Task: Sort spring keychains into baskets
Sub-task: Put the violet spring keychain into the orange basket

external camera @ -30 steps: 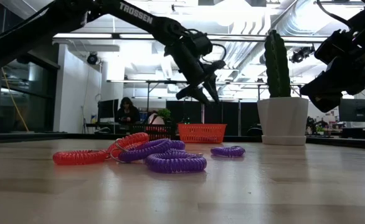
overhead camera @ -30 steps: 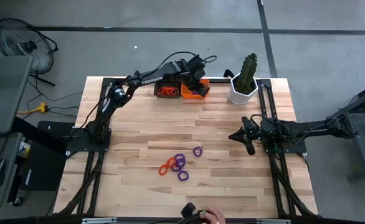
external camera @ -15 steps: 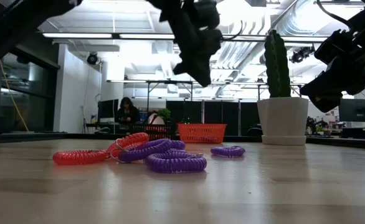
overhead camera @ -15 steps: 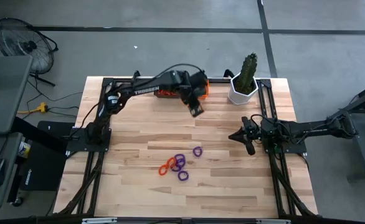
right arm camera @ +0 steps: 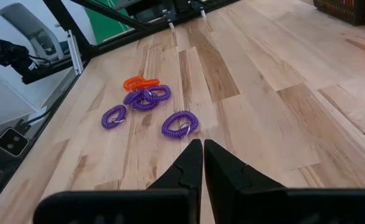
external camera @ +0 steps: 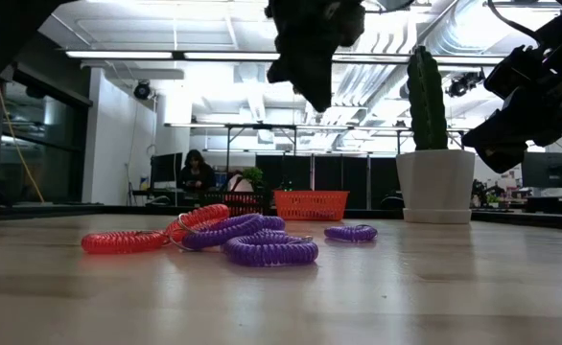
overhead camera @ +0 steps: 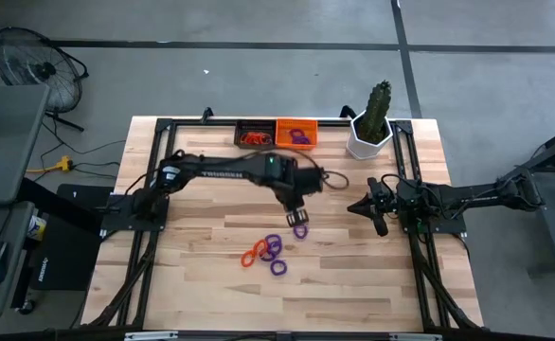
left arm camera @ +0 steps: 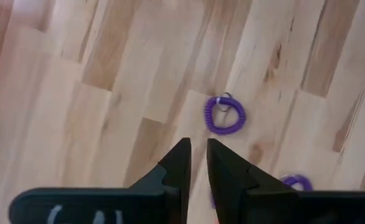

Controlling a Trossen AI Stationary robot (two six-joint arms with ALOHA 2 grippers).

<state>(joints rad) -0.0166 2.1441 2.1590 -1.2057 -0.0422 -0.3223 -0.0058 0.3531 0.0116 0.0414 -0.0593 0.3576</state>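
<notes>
Left hand (overhead camera: 298, 214), nearly closed and empty, having left the orange basket (overhead camera: 296, 134), is now hovering over lone purple keychain (overhead camera: 300, 230) on the surface; next pick beginning.

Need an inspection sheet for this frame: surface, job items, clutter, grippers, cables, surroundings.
Surface: wooden table, bare planks.
Job's things: black basket holds orange keychains; orange basket holds purple ones. Loose pile mid-table, plus a lone purple keychain.
Clutter: cactus pot at the far right corner.
Grippers: left gripper above the lone purple keychain, fingers nearly together, empty. Right gripper parked at the right side, shut.
Cables: yellow lead on the floor.
Surroundings: fan, a person far behind.
</notes>
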